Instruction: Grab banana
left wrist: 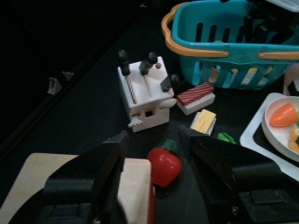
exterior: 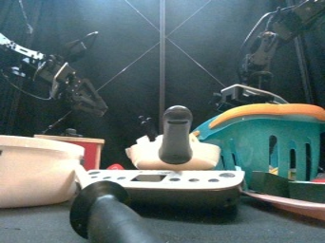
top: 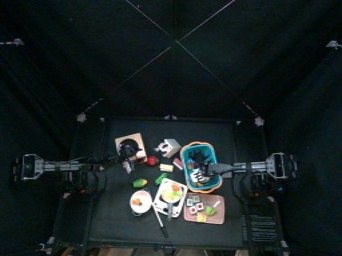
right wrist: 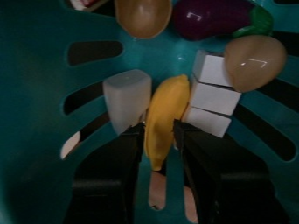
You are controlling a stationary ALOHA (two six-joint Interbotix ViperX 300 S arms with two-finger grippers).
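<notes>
A yellow banana lies on the floor of the teal basket among other toy foods. My right gripper is lowered into the basket and stands open, one jaw on each side of the banana's near end. In the top view the right arm reaches in from the right to the basket. In the front view the basket wall hides the banana. My left gripper hangs open and empty above a red pepper.
Beside the banana lie a pale block, white cubes, an onion, an eggplant and a brown egg-shaped piece. A white knife block, a plate and a cutting board stand outside the basket.
</notes>
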